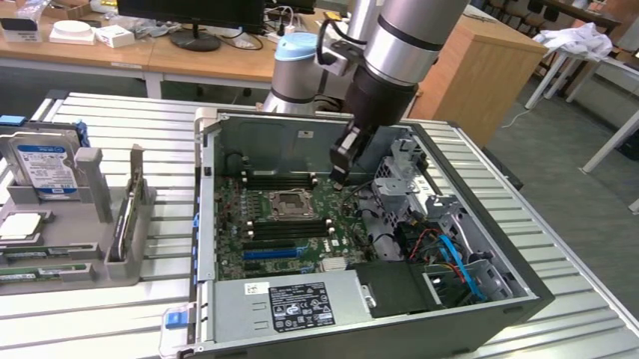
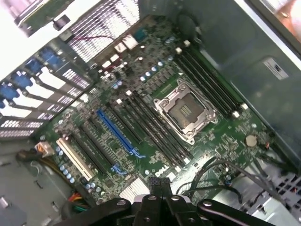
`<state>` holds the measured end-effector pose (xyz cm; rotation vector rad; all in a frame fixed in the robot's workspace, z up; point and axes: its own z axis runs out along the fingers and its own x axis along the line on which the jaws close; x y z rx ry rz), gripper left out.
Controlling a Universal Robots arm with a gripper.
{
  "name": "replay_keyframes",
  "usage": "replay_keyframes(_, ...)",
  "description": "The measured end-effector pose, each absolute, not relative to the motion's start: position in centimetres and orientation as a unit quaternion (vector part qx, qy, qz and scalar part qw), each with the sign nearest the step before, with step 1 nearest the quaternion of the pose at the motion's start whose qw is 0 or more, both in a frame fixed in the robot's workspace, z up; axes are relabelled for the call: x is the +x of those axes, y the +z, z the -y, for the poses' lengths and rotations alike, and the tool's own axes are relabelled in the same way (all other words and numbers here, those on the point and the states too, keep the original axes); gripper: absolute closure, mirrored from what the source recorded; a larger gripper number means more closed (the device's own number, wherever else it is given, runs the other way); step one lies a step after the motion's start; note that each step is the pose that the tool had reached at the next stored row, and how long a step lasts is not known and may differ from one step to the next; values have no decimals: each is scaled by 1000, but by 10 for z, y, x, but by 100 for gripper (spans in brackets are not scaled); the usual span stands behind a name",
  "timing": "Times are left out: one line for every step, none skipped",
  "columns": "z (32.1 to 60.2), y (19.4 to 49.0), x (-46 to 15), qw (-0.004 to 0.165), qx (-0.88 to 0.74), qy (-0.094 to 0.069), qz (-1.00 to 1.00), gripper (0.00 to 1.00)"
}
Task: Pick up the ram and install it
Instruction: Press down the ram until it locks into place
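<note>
An open computer case [image 1: 215,217] lies on the slatted table with its green motherboard [image 1: 262,258] facing up. My gripper [image 1: 339,176] hangs inside the case, just to the exterior view's right of the CPU socket [image 1: 289,200] and the black memory slots [image 1: 287,229]. It is shut on a thin dark ram stick [image 2: 157,184], seen edge-on between the fingertips. The stick is held above the board, apart from the slots [image 2: 150,123] on one side of the socket [image 2: 186,110]. More slots [image 2: 207,80] run along the socket's other side.
At the exterior view's left a grey holder [image 1: 120,224] carries a hard drive [image 1: 45,168] and green memory sticks [image 1: 40,273]. Inside the case are a power supply [image 1: 299,303], a metal drive cage [image 1: 405,176] and blue cables [image 1: 451,250].
</note>
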<state>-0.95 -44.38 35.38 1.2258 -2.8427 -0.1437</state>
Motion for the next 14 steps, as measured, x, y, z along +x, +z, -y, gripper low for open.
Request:
replay_keyframes(444, 354, -10, 21, 387, -47, 921, 90)
replay_keyframes(444, 354, -10, 20, 379, -47, 924, 90)
replay_keyframes(444, 355, -10, 20, 372, -47, 927, 90)
replay_keyframes(444, 356, -10, 20, 364, -47, 930, 90)
replay_keyframes(444, 357, -10, 19, 357, -47, 933, 90)
replay_keyframes(444, 358, -10, 19, 351, -47, 935, 90)
replay_keyframes(444, 360, -10, 19, 344, -47, 938, 90)
replay_keyframes(444, 361, -10, 18, 337, -48, 940, 90)
replay_keyframes(444, 363, -10, 18, 330, -48, 943, 90)
replay_keyframes(444, 365, -10, 18, 323, -48, 945, 90)
replay_keyframes(444, 366, -10, 17, 316, -48, 947, 90)
replay_keyframes(444, 368, -10, 17, 309, -48, 950, 90)
replay_keyframes(444, 370, -10, 17, 302, -48, 952, 90)
replay_keyframes(444, 371, -10, 16, 296, -48, 954, 90)
